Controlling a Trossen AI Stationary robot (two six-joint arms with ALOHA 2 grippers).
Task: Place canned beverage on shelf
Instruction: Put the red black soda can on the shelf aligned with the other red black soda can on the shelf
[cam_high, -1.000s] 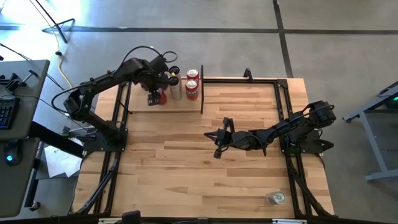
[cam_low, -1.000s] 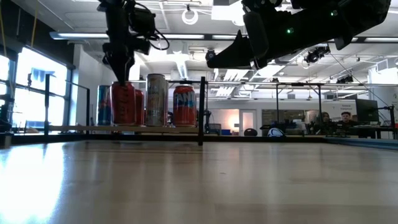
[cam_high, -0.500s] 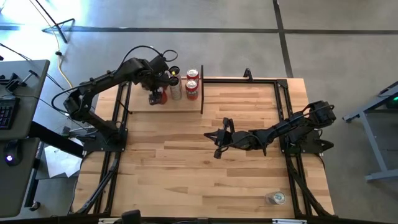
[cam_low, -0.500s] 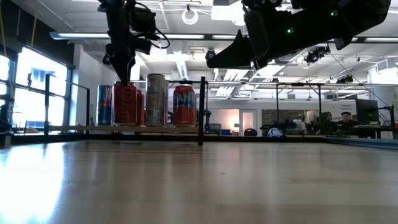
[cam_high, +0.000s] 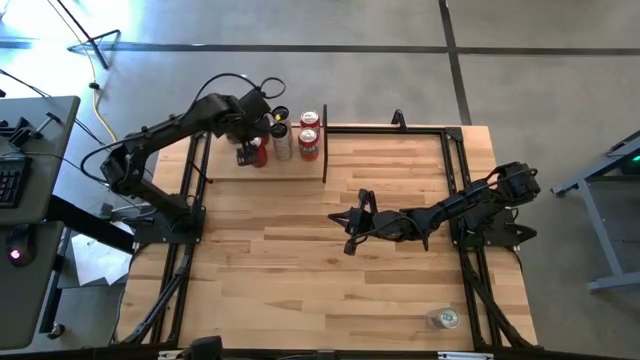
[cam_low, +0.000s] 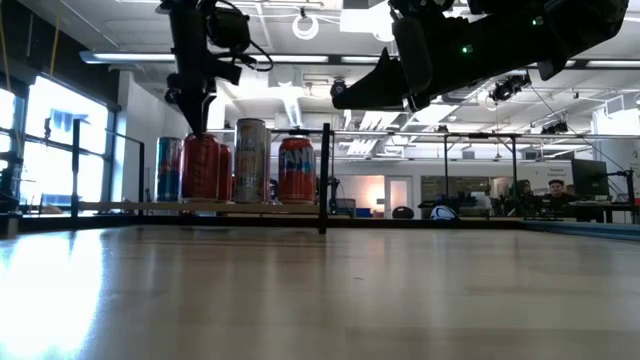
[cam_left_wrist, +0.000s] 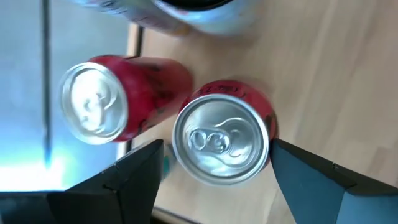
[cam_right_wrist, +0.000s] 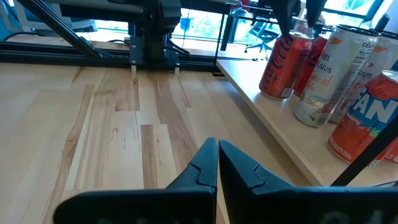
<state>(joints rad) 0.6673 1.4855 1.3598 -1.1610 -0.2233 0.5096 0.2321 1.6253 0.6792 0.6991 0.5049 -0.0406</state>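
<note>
While the right gripper (cam_right_wrist: 217, 163) is held pressed together over bare planks, the left gripper (cam_left_wrist: 214, 168) is spread around a red cylindrical can (cam_left_wrist: 222, 140) standing on the pale-wood shelf (cam_right_wrist: 280, 134).

Left gripper (cam_high: 251, 152) over red can (cam_high: 260, 152) on shelf (cam_high: 225, 168); right gripper (cam_high: 352, 222) mid-table

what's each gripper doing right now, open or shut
left gripper: open, fingers either side of the red can on the shelf.
right gripper: shut, empty.
</note>
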